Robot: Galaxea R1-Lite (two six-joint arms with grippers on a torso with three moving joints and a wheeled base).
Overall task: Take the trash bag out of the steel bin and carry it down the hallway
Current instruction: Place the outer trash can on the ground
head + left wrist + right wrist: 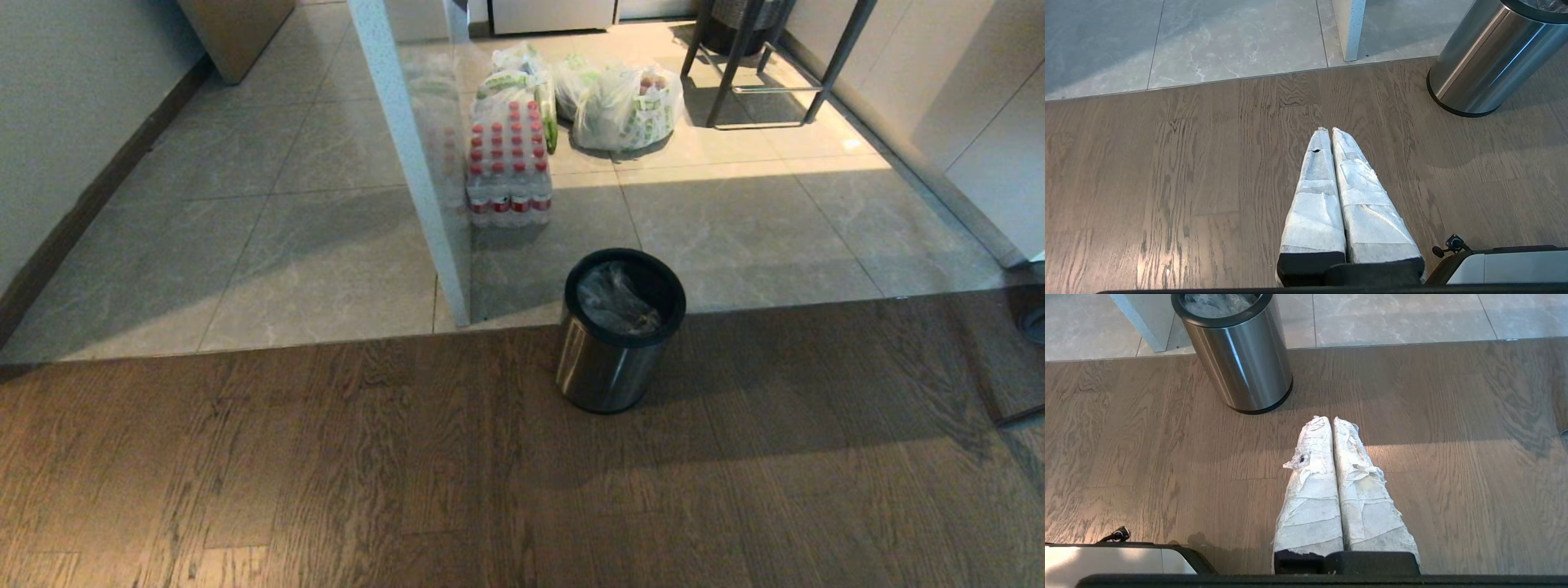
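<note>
The steel bin (611, 359) stands upright on the wooden floor, right at the seam with the grey tiles. Inside it lies the clear crinkly trash bag (616, 300), its top below the black rim. Neither arm shows in the head view. In the left wrist view my left gripper (1329, 130) hangs over bare wood, white-wrapped fingers pressed together and empty, with the bin (1486, 61) off to one side. My right gripper (1329, 419) is likewise shut and empty, a short way in front of the bin (1241, 355); the bag (1214, 303) shows at its mouth.
A white partition edge (408, 155) stands just left of the bin. Behind it on the tiled floor (735, 237) sit a shrink-wrapped pack of red-capped bottles (508, 167) and white bags with green print (627, 108). Dark table legs (739, 73) stand at the back right.
</note>
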